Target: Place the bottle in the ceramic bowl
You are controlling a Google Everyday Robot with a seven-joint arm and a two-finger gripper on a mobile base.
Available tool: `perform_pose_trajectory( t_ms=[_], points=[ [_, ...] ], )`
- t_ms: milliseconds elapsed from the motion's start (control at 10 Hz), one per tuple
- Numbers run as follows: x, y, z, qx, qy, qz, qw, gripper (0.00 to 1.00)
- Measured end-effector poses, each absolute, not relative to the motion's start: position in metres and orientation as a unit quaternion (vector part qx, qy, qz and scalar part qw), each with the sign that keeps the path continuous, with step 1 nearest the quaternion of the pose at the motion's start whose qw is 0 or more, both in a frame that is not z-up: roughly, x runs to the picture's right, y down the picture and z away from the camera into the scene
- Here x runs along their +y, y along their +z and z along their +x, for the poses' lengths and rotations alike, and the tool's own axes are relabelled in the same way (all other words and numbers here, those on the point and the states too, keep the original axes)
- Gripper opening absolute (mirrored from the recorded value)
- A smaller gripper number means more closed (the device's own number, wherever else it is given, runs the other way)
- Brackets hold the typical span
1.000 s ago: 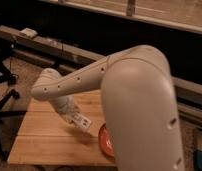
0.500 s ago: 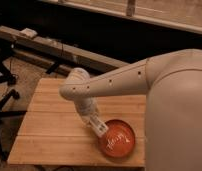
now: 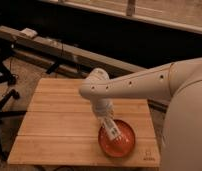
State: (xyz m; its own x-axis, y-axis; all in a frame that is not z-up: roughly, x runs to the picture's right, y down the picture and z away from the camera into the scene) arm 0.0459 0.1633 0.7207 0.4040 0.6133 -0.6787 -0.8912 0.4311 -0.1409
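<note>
The orange-red ceramic bowl [image 3: 126, 146] sits on the wooden table [image 3: 59, 125] near its front right corner. My gripper [image 3: 108, 124] hangs from the pale arm that comes in from the right, and it is over the bowl's left half. It is opening around the small whitish bottle [image 3: 113, 133], whose label with dark text faces the camera. The bottle's lower end is over the bowl. I cannot tell whether it touches the bowl.
The arm's large pale shell [image 3: 186, 115] fills the right side. Dark stand legs [image 3: 5, 95] are on the floor to the left. A long rail [image 3: 69, 50] with a small white object [image 3: 29, 32] runs behind the table.
The gripper has carried the bottle right and toward the table's front, from left of the bowl to over it.
</note>
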Motion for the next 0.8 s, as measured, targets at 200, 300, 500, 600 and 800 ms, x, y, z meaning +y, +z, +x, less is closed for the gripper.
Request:
perform_pose_trajectory(
  t_ms=[200, 300, 500, 600, 800],
  points=[
    [0.169, 0.721, 0.051, 0.289, 0.472, -0.253, 0.794, 0.47],
    [0.173, 0.721, 0.054, 0.296, 0.472, -0.254, 0.790, 0.60],
    [0.178, 0.721, 0.061, 0.313, 0.471, -0.254, 0.785, 0.77],
    [0.181, 0.723, 0.061, 0.324, 0.466, -0.254, 0.783, 0.80],
    [0.184, 0.727, 0.060, 0.350, 0.457, -0.255, 0.777, 0.80]
  ],
)
